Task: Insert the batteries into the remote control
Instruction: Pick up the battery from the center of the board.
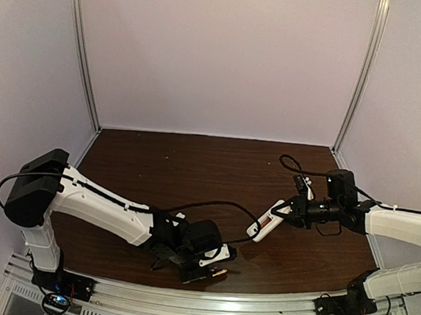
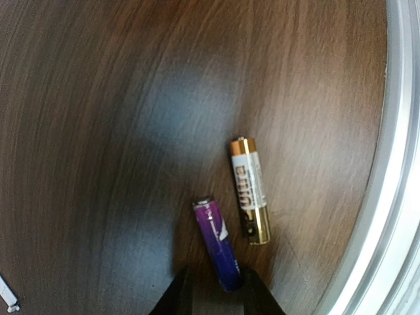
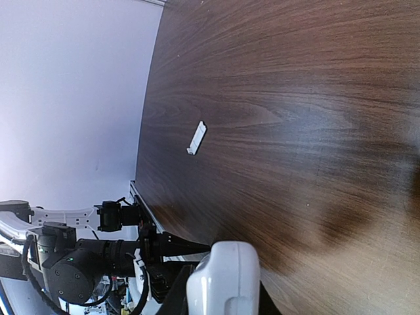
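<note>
Wooden table (image 1: pixel 195 163), gold battery (image 2: pixel 250 197) near rail (image 2: pixel 394 164), white strip (image 3: pixel 196 138)

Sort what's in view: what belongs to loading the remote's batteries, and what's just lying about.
Belongs to the job:
purple battery
gold battery
remote control, held in the right gripper

Lying about:
thin white strip, alone on the table

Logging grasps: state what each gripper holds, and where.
Right gripper: remote, by one end. Left gripper straddles one end of the purple battery; grip unclear.
</note>
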{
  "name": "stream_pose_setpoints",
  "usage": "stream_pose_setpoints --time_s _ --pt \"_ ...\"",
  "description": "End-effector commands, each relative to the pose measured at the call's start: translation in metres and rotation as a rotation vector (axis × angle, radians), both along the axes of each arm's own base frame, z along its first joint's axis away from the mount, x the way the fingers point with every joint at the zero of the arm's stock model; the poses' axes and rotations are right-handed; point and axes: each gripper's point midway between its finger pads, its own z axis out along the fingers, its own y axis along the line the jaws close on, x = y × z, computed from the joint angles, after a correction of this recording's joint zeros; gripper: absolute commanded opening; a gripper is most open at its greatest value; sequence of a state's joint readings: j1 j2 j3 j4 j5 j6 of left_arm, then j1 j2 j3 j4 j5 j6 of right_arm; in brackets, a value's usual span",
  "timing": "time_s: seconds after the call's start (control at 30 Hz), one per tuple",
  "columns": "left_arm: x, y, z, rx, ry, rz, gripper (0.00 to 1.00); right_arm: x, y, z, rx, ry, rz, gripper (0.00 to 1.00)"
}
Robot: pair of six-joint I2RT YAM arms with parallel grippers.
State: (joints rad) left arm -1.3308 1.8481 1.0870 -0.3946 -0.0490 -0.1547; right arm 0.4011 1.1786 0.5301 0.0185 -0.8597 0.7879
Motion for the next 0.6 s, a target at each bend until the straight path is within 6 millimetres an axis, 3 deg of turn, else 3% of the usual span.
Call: stream_pose_setpoints --time_s 0.0,0.3,0.57 --pt "0.0049 -0.0026 -0.0028 0.018 -0.028 0.014 0.25 -0.0011 -0.0025 -0.006 -0.004 -0.001 0.004 0.0" --pt "0.0101 -0.0014 -0.0076 0.04 -0.046 0.04 0.22 -0.0016 -0.0032 -0.0101 -0.012 0.007 0.004 0.0" --pt "0.0109 -0.0008 -0.0056 0.03 -0.045 0.044 0.05 -0.0015 -0.0037 -0.0121 -0.014 0.005 0.001 0.0"
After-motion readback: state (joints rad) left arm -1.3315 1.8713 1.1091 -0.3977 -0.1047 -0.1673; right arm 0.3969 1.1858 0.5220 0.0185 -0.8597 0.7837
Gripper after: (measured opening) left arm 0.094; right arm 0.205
